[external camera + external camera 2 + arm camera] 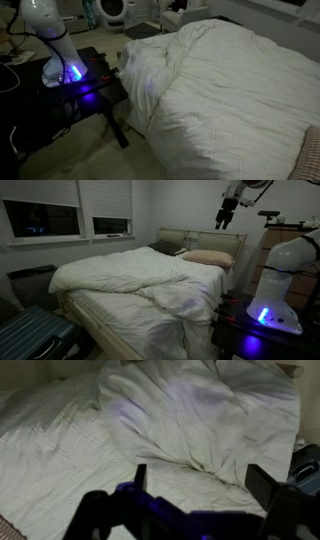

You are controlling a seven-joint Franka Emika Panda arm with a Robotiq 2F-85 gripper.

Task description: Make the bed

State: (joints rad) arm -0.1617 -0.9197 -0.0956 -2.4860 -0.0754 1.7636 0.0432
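We find bed below claw, unmade: duvet bunched and folded back, but flat at foot; claw hangs high, jaws wide, holding nil; task approx. unstarted, all spreading left.

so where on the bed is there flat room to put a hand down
Along the near edge of the bed, a flat stretch lies free below the bunched duvet; the wrist view shows flat room left of the fold. The middle is heaped; pillows fill the head end.
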